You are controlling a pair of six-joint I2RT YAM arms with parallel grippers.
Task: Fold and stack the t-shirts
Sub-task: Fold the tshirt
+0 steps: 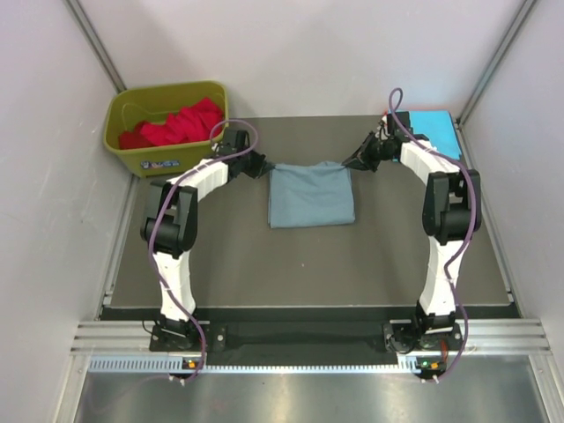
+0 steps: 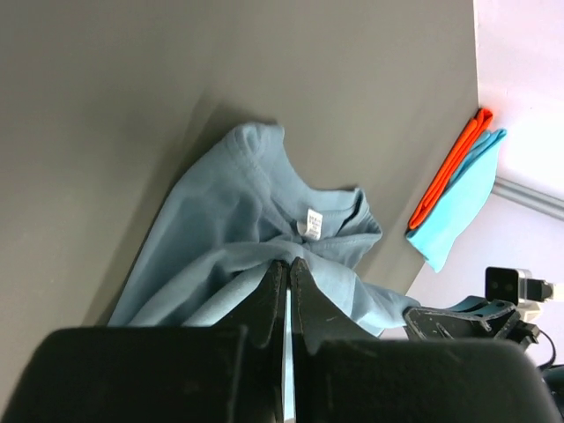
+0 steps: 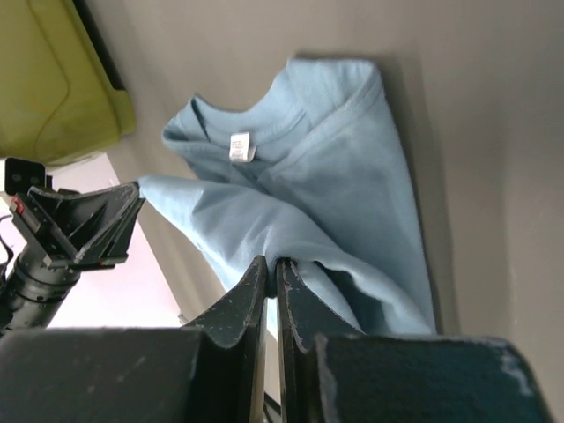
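The left tool (image 2: pixel 286 264) pinches the grey-blue t-shirt (image 2: pixel 220 211), gripped edge hidden.

A dusty grey-blue cotton t-shirt (image 1: pixel 311 198) lies in the middle of the dark flat table (image 1: pixel 264 264). Behind-left, an olive-green plastic bin (image 1: pixel 167 157) holds red t-shirts (image 1: pixel 181 123); behind-right, a cyan folded t-shirt (image 1: pixel 438 123) tops an orange t-shirt (image 2: pixel 445 172).

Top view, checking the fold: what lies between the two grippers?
In the top view, the grey-blue t-shirt spans between left gripper and right gripper, both shut on it.
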